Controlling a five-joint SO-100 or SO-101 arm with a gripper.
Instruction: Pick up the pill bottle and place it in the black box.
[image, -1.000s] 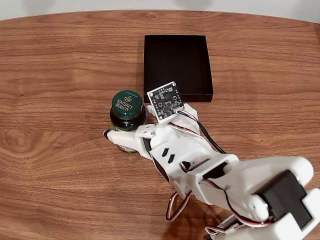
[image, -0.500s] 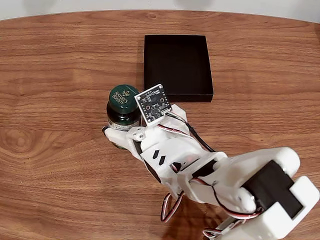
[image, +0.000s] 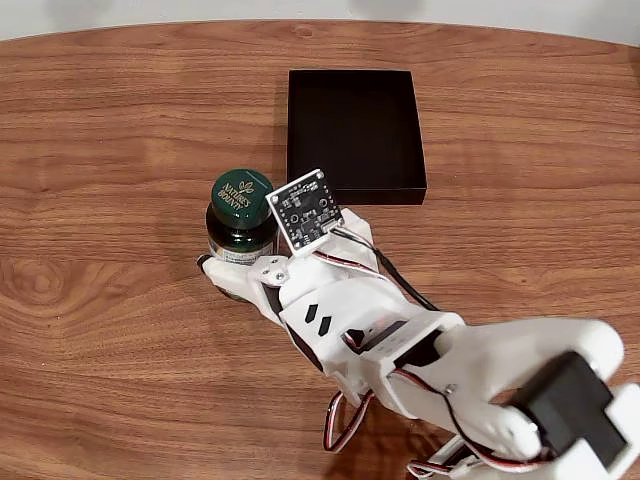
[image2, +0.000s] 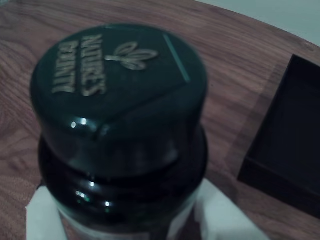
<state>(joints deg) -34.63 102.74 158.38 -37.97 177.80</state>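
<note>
The pill bottle (image: 242, 197), dark green with a "Nature's Bounty" cap, stands upright between the white fingers of my gripper (image: 238, 264), left of and nearer than the black box (image: 355, 128). The gripper is shut on the bottle's lower body. In the wrist view the bottle (image2: 120, 105) looms close, with a white finger (image2: 42, 220) at its left side and another at its right. The black box (image2: 290, 145) lies empty on the right of that view. Whether the bottle's base touches the table is hidden by the fingers.
A wooden table (image: 110, 130) with a curved far edge carries everything. My white arm (image: 430, 360) stretches from the lower right corner, with a small circuit board (image: 305, 207) on the wrist next to the bottle.
The bottle, held in the gripper, has shifted a little to the left and looks slightly higher and larger than a second ago. The box has not moved.
</note>
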